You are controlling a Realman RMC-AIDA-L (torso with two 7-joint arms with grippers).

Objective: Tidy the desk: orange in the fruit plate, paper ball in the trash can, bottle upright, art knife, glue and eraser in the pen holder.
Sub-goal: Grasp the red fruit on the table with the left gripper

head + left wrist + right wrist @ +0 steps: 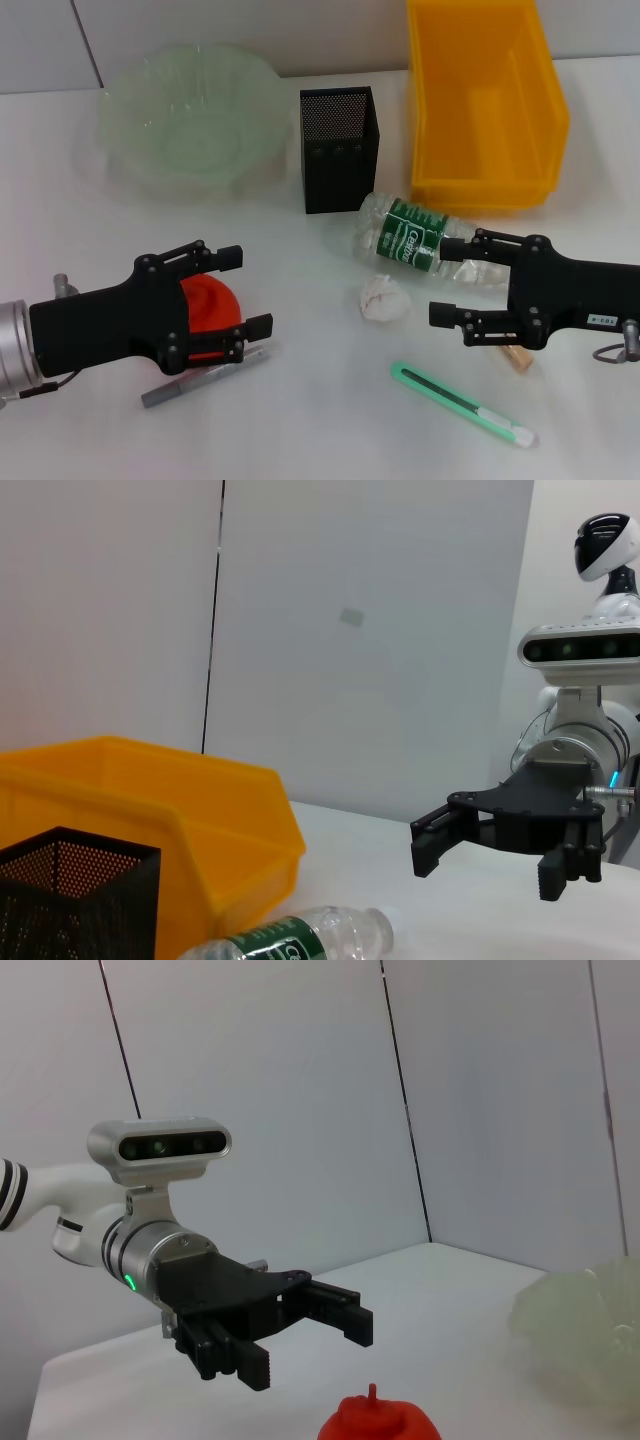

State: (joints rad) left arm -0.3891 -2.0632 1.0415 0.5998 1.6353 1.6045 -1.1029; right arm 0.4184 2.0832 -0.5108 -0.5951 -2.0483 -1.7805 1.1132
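Head view: we logged the left gripper (240,290) spread wide, holding nothing, hanging over the orange (208,305), which sat directly under and between its fingers. The fruit plate (130,150) lay beyond it, well apart. The right gripper (452,280) hung open near the toppled bottle (410,240), whose long axis ran across the desk. We judged the left arm nearer the orange.
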